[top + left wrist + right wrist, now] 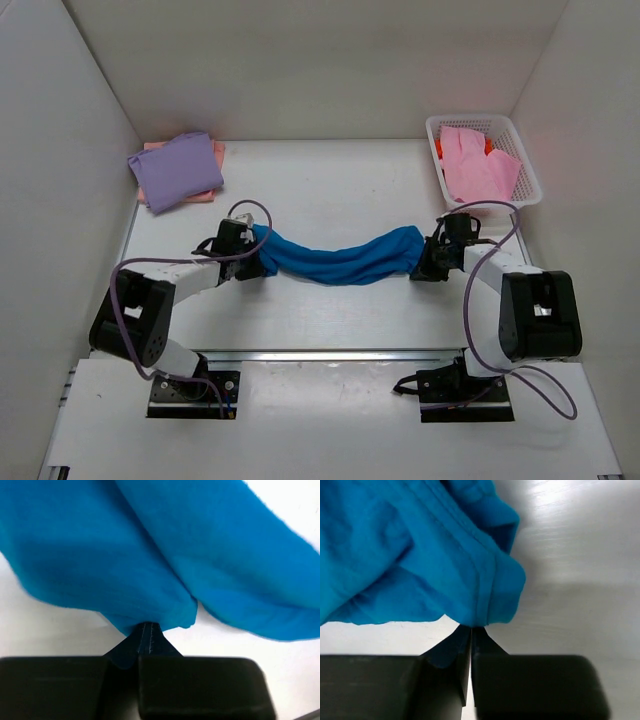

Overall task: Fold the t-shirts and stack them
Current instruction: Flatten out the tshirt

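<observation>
The bright blue t-shirt hangs bunched like a rope between my two grippers over the middle of the table. My left gripper is shut on its left end; the left wrist view shows the blue cloth pinched at the closed fingertips. My right gripper is shut on its right end, where a hemmed edge is clamped at the fingertips. A folded lavender t-shirt lies on a salmon one at the back left. A light pink t-shirt and an orange one lie in the basket.
The white mesh basket stands at the back right corner. White walls close in the table on the left, back and right. The arm bases sit at the near edge.
</observation>
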Available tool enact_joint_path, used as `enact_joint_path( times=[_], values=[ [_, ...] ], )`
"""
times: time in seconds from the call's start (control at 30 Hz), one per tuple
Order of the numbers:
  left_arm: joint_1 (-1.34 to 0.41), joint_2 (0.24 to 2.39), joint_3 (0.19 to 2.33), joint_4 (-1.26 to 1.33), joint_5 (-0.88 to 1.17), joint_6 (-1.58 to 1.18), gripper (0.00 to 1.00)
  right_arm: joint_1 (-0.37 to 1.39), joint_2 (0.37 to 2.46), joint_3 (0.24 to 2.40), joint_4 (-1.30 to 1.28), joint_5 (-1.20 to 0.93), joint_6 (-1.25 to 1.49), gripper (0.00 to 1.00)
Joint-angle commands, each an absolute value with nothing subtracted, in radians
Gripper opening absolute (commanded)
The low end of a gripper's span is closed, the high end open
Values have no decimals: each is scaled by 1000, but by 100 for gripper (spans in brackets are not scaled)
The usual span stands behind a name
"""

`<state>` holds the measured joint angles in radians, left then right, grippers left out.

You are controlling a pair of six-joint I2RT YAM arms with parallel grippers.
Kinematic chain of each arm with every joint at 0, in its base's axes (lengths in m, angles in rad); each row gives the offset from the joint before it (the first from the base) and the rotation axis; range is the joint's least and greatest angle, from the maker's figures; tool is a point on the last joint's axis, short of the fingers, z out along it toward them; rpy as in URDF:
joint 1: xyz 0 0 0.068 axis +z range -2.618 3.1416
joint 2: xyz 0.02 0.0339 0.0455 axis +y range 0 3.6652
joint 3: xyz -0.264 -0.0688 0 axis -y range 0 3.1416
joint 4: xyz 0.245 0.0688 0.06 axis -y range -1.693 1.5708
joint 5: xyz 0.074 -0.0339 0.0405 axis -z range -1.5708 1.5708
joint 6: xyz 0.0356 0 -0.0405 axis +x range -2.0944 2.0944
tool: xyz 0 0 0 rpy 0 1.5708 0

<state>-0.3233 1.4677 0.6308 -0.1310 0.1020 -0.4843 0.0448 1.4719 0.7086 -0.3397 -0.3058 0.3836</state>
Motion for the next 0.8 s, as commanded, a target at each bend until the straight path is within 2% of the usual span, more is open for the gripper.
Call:
enact_joint_path(
  times=[0.0, 0.27, 0.4, 0.47, 0.53, 0.6, 0.63, 0.67, 0.7, 0.77],
  values=[
    [-305, 1490, 693, -124, 172, -503, 0, 28, 1373, 742, -321, -321, 367, 0],
    [-213, 1087, 802, -317, 156, -476, 0, -84, 1079, 836, -423, -360, 348, 0],
    [-203, 982, 848, -402, 163, -469, 0, -98, 1051, 833, -479, -376, 344, 0],
    [-209, 951, 833, -397, 166, -476, 0, -98, 1090, 793, -456, -396, 345, 24],
    [-213, 951, 789, -374, 181, -482, 0, -84, 1143, 770, -414, -400, 348, 34],
    [-238, 962, 753, -342, 181, -502, 14, -67, 1192, 743, -361, -397, 365, 40],
    [-247, 971, 730, -322, 169, -505, 30, -63, 1206, 723, -330, -400, 380, 42],
    [-259, 982, 701, -308, 157, -503, 34, -60, 1215, 710, -312, -396, 385, 44],
    [-255, 986, 654, -251, 128, -524, 45, -61, 1241, 686, -267, -390, 403, 48],
    [-238, 1011, 615, -207, 114, -534, 48, -61, 1264, 680, -226, -403, 419, 49]
  ],
)
